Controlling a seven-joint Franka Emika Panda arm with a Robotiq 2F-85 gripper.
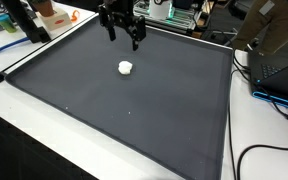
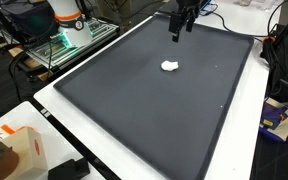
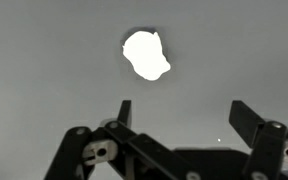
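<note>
Claw (image 3: 182,112) spread, hovering over mat (image 3: 44,60) | white lump (image 3: 145,55) at 11 o'clock of claw in wrist view | apart, not touching

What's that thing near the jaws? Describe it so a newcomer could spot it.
Find the large dark grey mat. In its far half, close to the open gripper, lies a small white lump. It alone shows bright white against the dark surface.
</note>
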